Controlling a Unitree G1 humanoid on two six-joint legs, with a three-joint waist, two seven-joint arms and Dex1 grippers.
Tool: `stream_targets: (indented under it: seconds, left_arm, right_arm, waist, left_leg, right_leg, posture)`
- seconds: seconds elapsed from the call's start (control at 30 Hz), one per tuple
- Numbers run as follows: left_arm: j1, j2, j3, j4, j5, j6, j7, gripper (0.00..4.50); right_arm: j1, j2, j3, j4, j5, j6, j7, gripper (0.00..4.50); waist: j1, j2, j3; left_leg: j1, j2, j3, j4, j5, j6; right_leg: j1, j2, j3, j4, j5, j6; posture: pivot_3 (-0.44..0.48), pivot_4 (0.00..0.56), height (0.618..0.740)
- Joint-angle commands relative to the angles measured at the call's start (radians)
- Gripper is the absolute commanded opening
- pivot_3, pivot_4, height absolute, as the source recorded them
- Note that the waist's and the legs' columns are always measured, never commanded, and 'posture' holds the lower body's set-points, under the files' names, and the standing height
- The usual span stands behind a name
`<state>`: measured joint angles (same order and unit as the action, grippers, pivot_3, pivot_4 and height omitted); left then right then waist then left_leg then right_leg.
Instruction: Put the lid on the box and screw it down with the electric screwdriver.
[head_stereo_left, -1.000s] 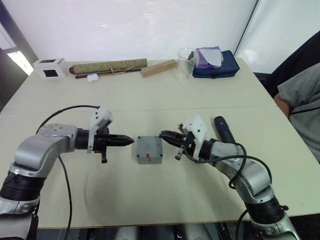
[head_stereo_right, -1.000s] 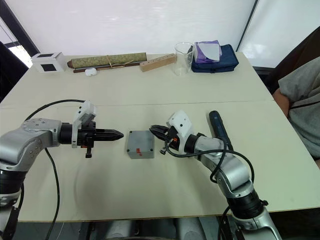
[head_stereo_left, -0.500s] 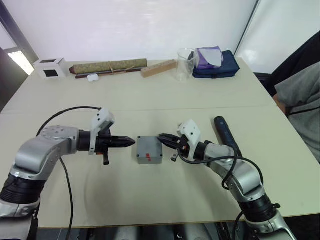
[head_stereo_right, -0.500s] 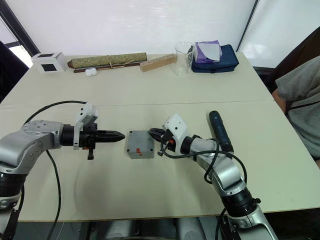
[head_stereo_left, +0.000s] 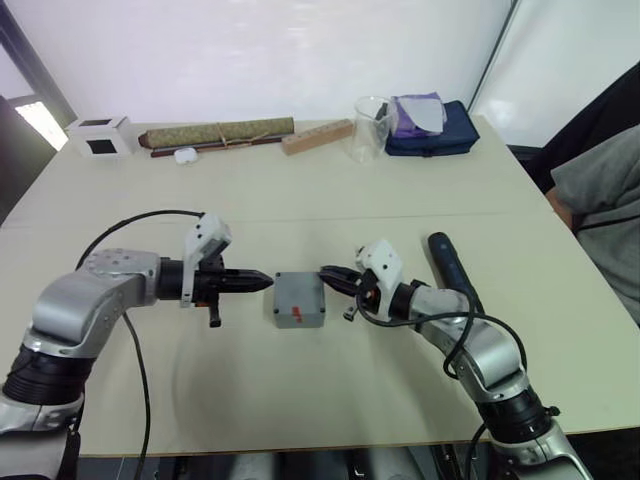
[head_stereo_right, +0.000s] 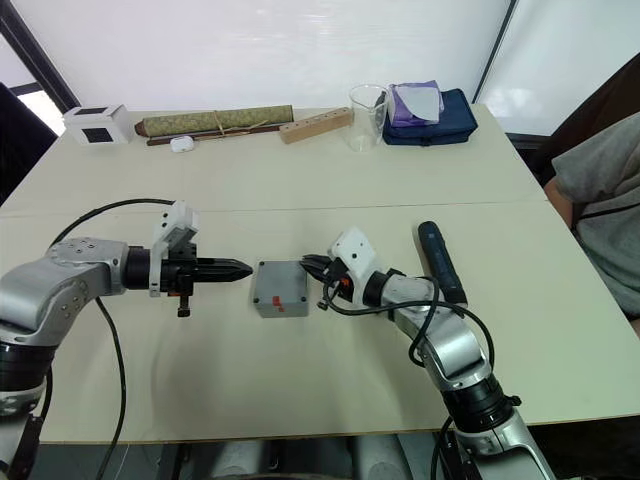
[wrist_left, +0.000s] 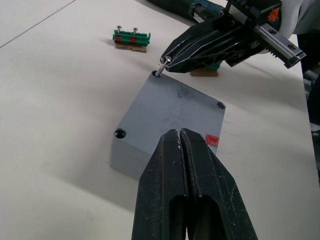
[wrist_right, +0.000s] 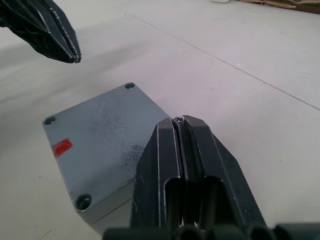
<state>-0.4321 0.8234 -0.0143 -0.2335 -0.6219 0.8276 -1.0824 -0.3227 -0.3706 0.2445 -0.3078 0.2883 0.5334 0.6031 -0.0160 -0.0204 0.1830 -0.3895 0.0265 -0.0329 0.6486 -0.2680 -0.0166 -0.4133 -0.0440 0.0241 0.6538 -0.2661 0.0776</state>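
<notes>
A pale beige table (head_stereo_left: 300, 190) stands against a white wall, a seam running across its middle. The right gripper (wrist_left: 165, 59) has its black fingers pinched together on a small metal screw (wrist_left: 159, 70), its tip down at a corner hole of the lid (wrist_left: 175, 107). The lid lies flat on the box (head_stereo_left: 300, 299), a red mark near one edge, other corner holes open. The left gripper (head_stereo_left: 262, 281), fingers pressed shut and holding nothing, points at the box's opposite side, just apart from it.

Beyond the right arm lies the electric screwdriver (head_stereo_left: 449, 262), untouched. In the left wrist view a small green screw holder (wrist_left: 131, 38) sits on the table past the box. Along the far edge: a white cube (head_stereo_left: 99, 135), a rolled olive mat (head_stereo_left: 215, 131), a wooden block (head_stereo_left: 317, 136), a clear beaker (head_stereo_left: 371, 127) and a dark blue pouch (head_stereo_left: 432, 131). A person in a grey shirt (head_stereo_left: 600, 215) sits at the right. I can read no writing anywhere.
</notes>
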Motion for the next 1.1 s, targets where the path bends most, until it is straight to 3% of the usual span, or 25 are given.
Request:
stream_targets:
  seconds: [0.03,0.3,0.6,0.73,0.9,0.93,1.0,1.07,1.1]
  left_arm:
    - [-0.018,-0.001,0.012,-0.015,-0.012,-0.001,-0.001,0.0]
    - [-0.023,-0.006,0.006,-0.017,-0.011,-0.003,-0.002,0.0]
    - [-0.04,-0.024,0.006,-0.013,-0.017,-0.002,0.0,0.0]
    - [-0.062,-0.046,0.015,-0.012,-0.032,0.007,0.004,0.0]
    - [-0.153,-0.086,-0.026,-0.035,-0.034,0.009,-0.002,0.0]
    - [-0.164,-0.087,-0.038,-0.043,-0.031,0.011,-0.007,0.0]
    - [-0.198,-0.092,-0.058,-0.053,-0.042,0.006,-0.038,0.0]
    - [-0.222,-0.091,-0.094,-0.055,-0.02,-0.031,-0.077,0.0]
    - [-0.234,-0.085,-0.117,-0.058,-0.003,-0.055,-0.103,0.0]
  right_arm:
    - [-0.015,0.009,-0.012,-0.012,-0.004,-0.014,0.0,0.02]
    - [-0.011,0.009,0.014,-0.001,-0.029,-0.002,-0.003,0.02]
    - [-0.019,0.003,-0.02,-0.028,-0.012,0.027,-0.003,3.27]
    - [-0.02,0.0,-0.06,-0.073,0.023,0.074,-0.008,3.27]
    - [-0.033,-0.033,-0.335,-0.264,0.235,0.331,-0.099,3.27]
    - [-0.033,-0.057,-0.373,-0.288,0.27,0.382,-0.1,3.86]
    - [-0.06,-0.115,-0.474,-0.319,0.324,0.481,-0.127,4.31]
    - [-0.129,-0.169,-0.591,-0.305,0.388,0.639,-0.174,4.46]
    - [-0.193,-0.231,-0.64,-0.242,0.422,0.832,-0.183,4.46]
  waist:
    - [0.0,0.0,0.0]
    - [0.0,0.0,0.0]
    - [-0.001,0.0,0.0]
    - [0.0,0.0,0.0]
    - [0.006,0.0,0.0]
    - [0.005,0.0,0.0]
    - [0.004,0.0,0.001]
    - [0.003,0.001,0.001]
    - [-0.001,0.002,0.002]
  left_leg:
    - [0.0,0.0,0.0,0.0,0.0,0.0]
    - [0.0,0.0,0.0,0.0,0.0,0.0]
    - [0.0,0.0,0.0,0.0,0.0,0.0]
    - [0.0,0.0,0.0,0.0,0.0,0.0]
    - [-0.001,-0.001,0.0,0.001,0.0,0.0]
    - [-0.001,-0.001,0.0,0.001,0.0,0.0]
    - [-0.001,-0.001,0.0,0.001,0.0,0.0]
    - [-0.001,-0.001,0.0,0.0,0.0,0.0]
    - [-0.001,-0.001,0.0,0.001,0.0,0.0]
  right_leg:
    - [0.0,0.0,0.0,0.0,0.0,0.0]
    - [0.0,0.0,0.0,0.0,0.0,0.0]
    - [0.0,0.0,0.0,0.0,0.0,0.0]
    - [0.0,0.0,0.0,0.0,0.0,0.0]
    - [0.0,-0.001,0.0,0.0,0.0,0.0]
    - [0.0,-0.001,0.0,0.0,0.0,0.0]
    - [0.001,-0.002,0.0,-0.001,0.0,0.0]
    - [0.0,-0.001,0.0,-0.001,0.0,0.0]
    - [0.0,-0.001,0.0,0.0,0.0,0.0]
  posture:
    - [0.0,0.15,0.74]
    - [0.0,0.15,0.74]
    - [0.0,0.15,0.74]
    - [0.0,0.15,0.74]
    - [0.0,0.15,0.74]
    - [0.0,0.15,0.74]
    - [0.0,0.15,0.74]
    - [0.0,0.15,0.74]
    - [0.0,0.15,0.74]
